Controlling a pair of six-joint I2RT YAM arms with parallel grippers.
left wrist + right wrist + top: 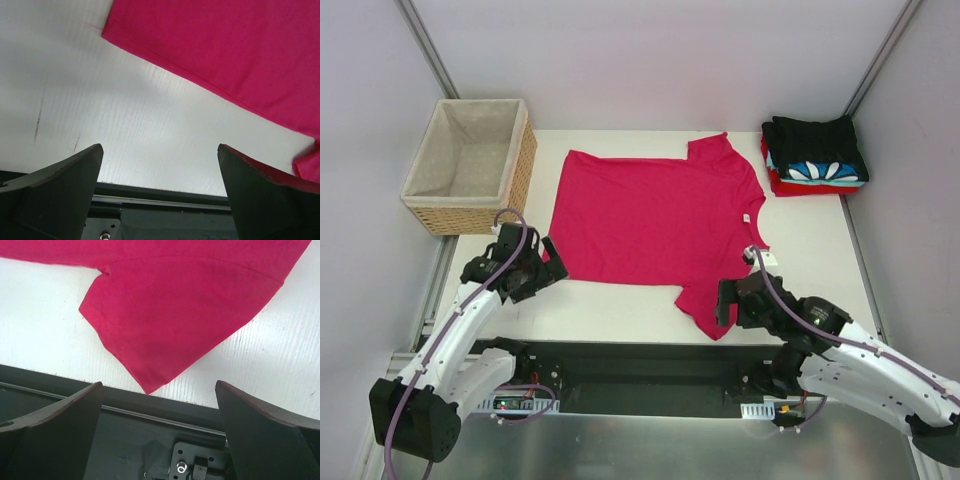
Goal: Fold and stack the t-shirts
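Basket (pixel 523 165) beige-lined, near crimson tee (pixel 650 215); left gripper (pixel 160 148), right gripper (pixel 159 385) spread wide.

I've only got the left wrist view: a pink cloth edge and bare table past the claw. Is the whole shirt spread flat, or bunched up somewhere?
Observer: Spread flat. The crimson-pink tee lies open across the table, collar to the right, one sleeve at the near edge.
Operator: And the other side?
Observer: The right claw stands open at that near sleeve's tip, gripping nothing.
Operator: Any done already?
Observer: A folded stack, black on top, sits in the far right corner.
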